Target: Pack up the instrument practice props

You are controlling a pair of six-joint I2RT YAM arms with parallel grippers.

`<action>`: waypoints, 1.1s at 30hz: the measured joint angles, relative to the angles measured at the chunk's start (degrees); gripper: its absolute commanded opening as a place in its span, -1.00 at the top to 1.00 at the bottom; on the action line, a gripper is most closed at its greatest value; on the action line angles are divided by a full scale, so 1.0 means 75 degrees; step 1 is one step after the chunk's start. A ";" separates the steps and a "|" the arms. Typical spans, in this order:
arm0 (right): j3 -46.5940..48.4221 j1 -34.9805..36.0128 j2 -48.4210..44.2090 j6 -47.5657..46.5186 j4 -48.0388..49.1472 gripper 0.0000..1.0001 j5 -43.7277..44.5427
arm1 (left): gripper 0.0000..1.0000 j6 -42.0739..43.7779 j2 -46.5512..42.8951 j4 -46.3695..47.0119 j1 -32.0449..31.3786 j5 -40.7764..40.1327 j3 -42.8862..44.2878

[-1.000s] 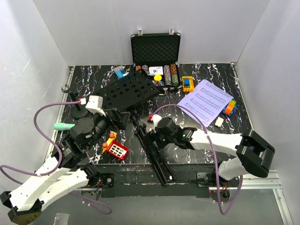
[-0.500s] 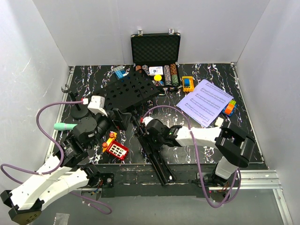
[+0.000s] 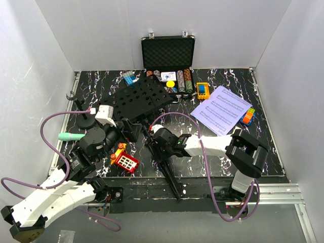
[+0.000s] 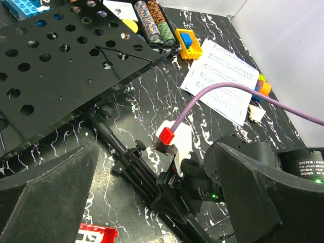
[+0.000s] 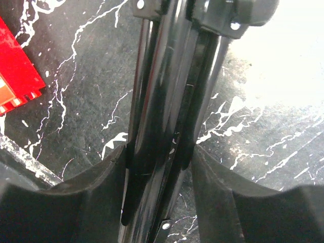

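The black music stand lies flat, its hole-punched desk (image 3: 142, 98) (image 4: 50, 76) at the back and its folded tripod legs (image 3: 167, 167) (image 5: 162, 101) running toward the near edge. My right gripper (image 3: 158, 149) (image 5: 159, 157) (image 4: 172, 187) is shut on those legs, one finger pressed to each side. My left gripper (image 3: 129, 129) (image 4: 154, 147) hangs wide open above the stand's shaft, holding nothing. White sheet-music pages (image 3: 221, 110) (image 4: 223, 81) lie at the right. The mint-green microphone (image 3: 68, 136) and the small black mic stand (image 3: 83, 120) sit at the far left.
An open black case of poker chips (image 3: 168, 53) stands at the back. A red-and-yellow toy (image 3: 125, 160) (image 5: 17, 71) lies just left of the legs. Small bricks (image 3: 129, 78), an orange block (image 3: 203, 90) and a colourful toy (image 3: 248, 116) are scattered about. White walls enclose three sides.
My right arm swung left over the stand's folded legs and its jaws closed on them. The left arm has barely moved and stays open.
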 measured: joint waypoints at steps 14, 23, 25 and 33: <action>-0.0143 -0.0160 -0.0198 -0.0090 0.0012 -0.71 0.0026 | -0.96 -0.0058 0.0160 0.0000 0.0000 0.0020 -0.0105; -0.0627 -0.0388 -0.2433 -0.0192 -0.1137 -0.77 0.0134 | -0.96 -0.0082 0.0326 -0.0052 0.0000 -0.0085 -0.0105; -0.0647 -0.0391 -0.3296 -0.0254 -0.1215 -0.78 0.0251 | -0.96 -0.0166 0.0358 -0.0204 0.0000 -0.0236 -0.0105; -0.1384 -0.0650 -0.6015 -0.0289 -0.1454 -0.81 0.1032 | -0.96 -0.1093 0.1046 -0.1568 0.0000 -0.1428 0.0326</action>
